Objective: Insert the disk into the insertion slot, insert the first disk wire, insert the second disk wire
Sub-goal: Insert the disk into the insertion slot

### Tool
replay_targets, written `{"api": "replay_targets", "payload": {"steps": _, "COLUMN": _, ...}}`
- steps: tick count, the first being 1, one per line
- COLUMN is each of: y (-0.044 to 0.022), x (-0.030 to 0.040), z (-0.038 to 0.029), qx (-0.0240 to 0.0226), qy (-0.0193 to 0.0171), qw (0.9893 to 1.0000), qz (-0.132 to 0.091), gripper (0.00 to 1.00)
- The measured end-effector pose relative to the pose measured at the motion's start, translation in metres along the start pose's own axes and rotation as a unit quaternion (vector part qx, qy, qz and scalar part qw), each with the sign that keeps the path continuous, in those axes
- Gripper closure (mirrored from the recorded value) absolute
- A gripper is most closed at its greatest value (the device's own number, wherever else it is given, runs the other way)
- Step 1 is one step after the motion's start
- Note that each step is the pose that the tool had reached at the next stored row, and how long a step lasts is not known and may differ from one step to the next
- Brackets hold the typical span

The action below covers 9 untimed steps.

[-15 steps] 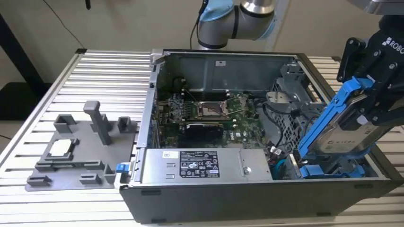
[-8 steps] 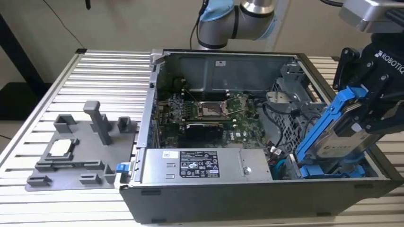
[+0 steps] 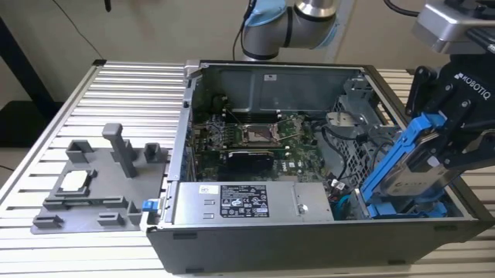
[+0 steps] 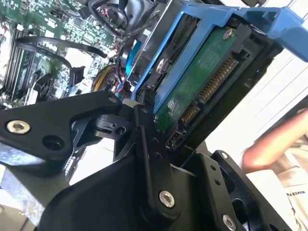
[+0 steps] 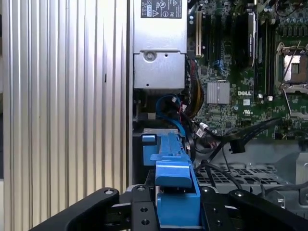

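Observation:
My gripper (image 3: pixel 447 152) is shut on the disk (image 3: pixel 414 171), a silver-grey drive in a bright blue carrier. It holds the disk tilted above the right front corner of the open computer case (image 3: pixel 309 243). The second wrist view shows the disk's green circuit side and connector pins (image 4: pixel 207 82) between my black fingers (image 4: pixel 144 139). The carrier's blue end (image 5: pixel 175 175) points down into the case in the first wrist view. The grey drive cage (image 3: pixel 352 156) stands beside the disk. The insertion slot is hidden behind the disk.
Another blue carrier (image 3: pixel 410 209) sits low in the case under the disk. Loose black cables with a connector (image 5: pixel 236 144) and a blue cable (image 5: pixel 168 103) lie near the power supply (image 3: pixel 247 202). A grey fixture (image 3: pixel 101 185) lies on the ribbed table. A person's hand (image 4: pixel 274 139) is nearby.

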<state>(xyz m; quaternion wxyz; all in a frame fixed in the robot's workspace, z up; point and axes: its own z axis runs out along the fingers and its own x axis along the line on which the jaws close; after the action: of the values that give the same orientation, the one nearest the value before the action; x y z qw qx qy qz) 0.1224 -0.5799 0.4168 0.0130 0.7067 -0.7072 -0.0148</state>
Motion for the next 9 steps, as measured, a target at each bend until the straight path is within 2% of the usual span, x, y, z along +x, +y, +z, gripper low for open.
{"api": "replay_targets", "payload": {"steps": 9, "y": -0.0053, "x": 0.0, "z": 0.0086, "qx": 0.0, "qy": -0.0057, "qw": 1.0, "qz": -0.004, "gripper": 0.67}}
